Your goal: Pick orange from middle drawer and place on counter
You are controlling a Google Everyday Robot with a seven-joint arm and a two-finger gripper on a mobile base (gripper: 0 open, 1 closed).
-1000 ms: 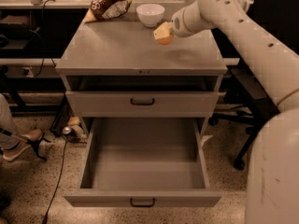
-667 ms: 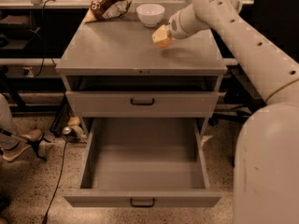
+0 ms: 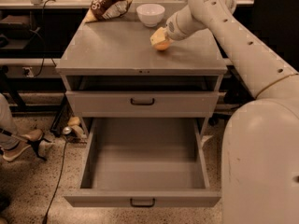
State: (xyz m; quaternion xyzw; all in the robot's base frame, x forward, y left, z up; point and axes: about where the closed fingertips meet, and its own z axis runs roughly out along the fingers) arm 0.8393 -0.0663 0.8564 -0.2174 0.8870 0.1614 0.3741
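Observation:
My gripper (image 3: 160, 38) is over the right middle of the counter (image 3: 117, 48), in front of the white bowl. It is opening around the orange (image 3: 163, 45), whose lower part shows under the pale fingers (image 3: 157, 35), at or just above the counter top. The middle drawer (image 3: 142, 197) is pulled wide open below, and its grey floor is bare. My arm reaches in from the right, over the counter's right edge.
A white bowl (image 3: 150, 14) and a brown snack bag (image 3: 108, 3) stand at the back of the counter. A shallower closed drawer front (image 3: 142, 101) sits above the open drawer. A person's shoe (image 3: 23, 141) and cables lie on the floor at left.
My gripper has moved a little left and down with the orange, closer to the counter top. The drawer has not moved.

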